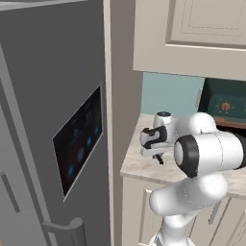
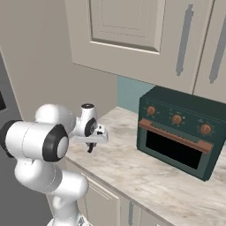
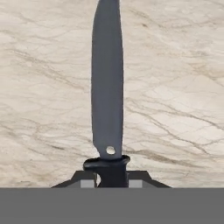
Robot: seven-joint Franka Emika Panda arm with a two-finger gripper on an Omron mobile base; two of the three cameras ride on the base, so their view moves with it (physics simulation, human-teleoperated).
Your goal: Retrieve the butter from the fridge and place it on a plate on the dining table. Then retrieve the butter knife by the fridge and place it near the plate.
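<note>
Butter knife point(image 3: 107, 87), slim, dark-bladed, clamped at its handle between the shut gripper point(image 3: 111, 177) fingertips, blade out over beige marbled counter point(image 3: 175, 87), seemingly for carrying.

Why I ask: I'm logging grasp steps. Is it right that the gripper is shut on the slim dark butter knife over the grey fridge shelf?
Not quite. The gripper is shut on the slim dark butter knife, but over the beige marbled counter, not a fridge shelf; the hand view shows it.
</note>
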